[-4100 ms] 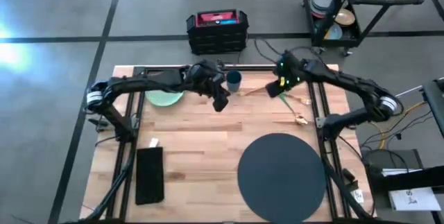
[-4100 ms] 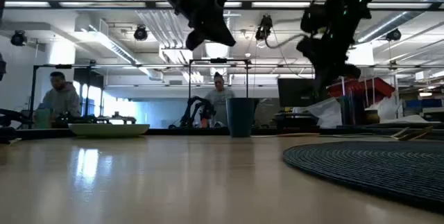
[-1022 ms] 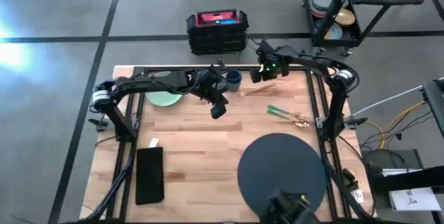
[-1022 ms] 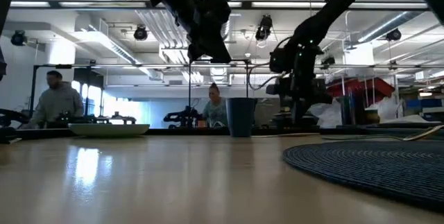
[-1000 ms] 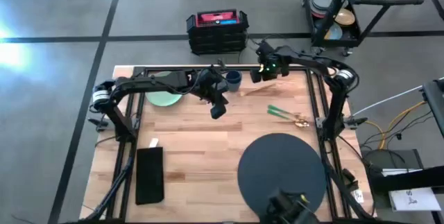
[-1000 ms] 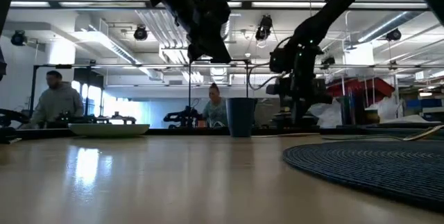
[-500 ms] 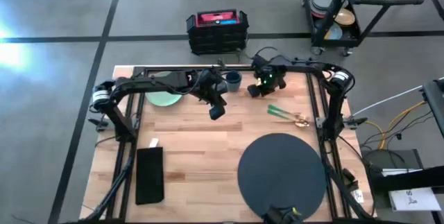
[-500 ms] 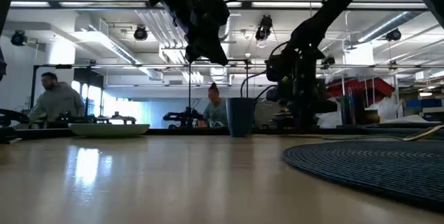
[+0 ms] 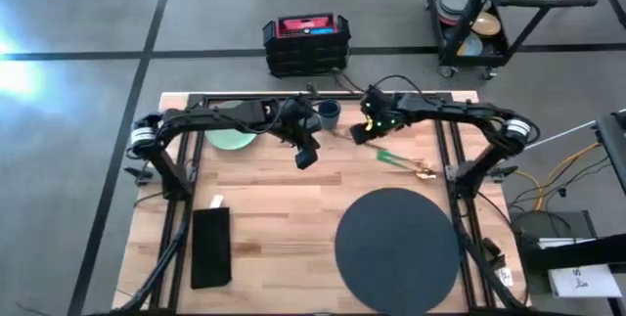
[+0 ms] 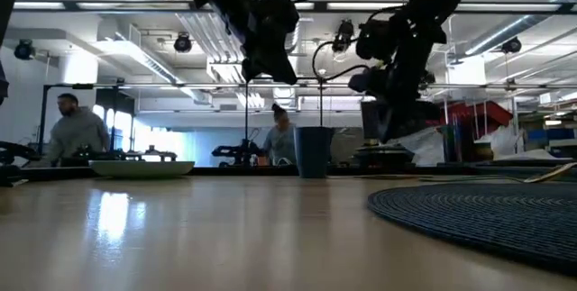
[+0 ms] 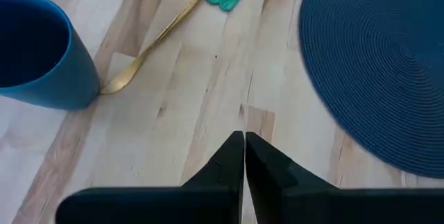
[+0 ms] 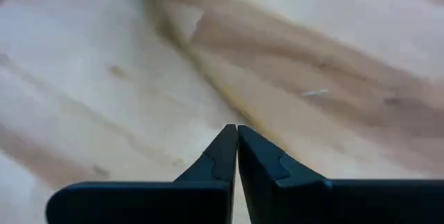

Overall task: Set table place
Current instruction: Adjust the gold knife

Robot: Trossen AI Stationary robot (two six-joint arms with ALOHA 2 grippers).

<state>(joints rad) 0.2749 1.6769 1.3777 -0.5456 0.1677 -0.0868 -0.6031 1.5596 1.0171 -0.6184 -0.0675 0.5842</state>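
Cutlery (image 9: 399, 159) lying far right, beyond placemat (image 9: 396, 236); right gripper (image 9: 360, 134) hovering by cup (image 9: 330, 112), fingers pressed together, empty. Should be spreading before descending. Left gripper (image 9: 305, 156) closed, empty, waiting.
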